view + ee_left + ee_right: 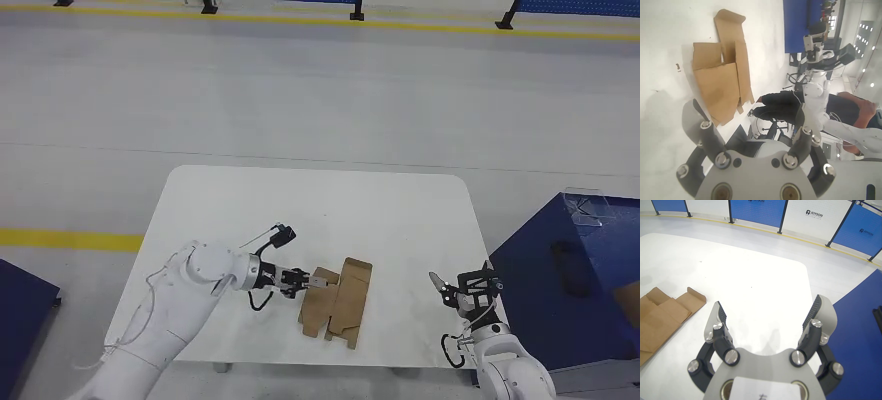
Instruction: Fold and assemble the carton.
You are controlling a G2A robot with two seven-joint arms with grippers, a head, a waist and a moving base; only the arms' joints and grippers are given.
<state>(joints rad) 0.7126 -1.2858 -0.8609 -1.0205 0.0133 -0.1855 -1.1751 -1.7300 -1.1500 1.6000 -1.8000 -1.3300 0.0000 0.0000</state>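
White table [400, 210] is carrying the flattened brown carton [338, 302] by its near edge. Being thin cardboard, it is probably handling light, bending at its creases and crumpling easily, so a flap edge is looking the best hold. The left gripper [296, 281] is hovering spread just left of it. The right gripper [768, 306] is waiting spread, well apart to the right.

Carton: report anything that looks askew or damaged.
The carton lies flat and askew on the table, near its robot-side edge. Its end tab curls upward and the flaps lie uneven. No tear is visible.
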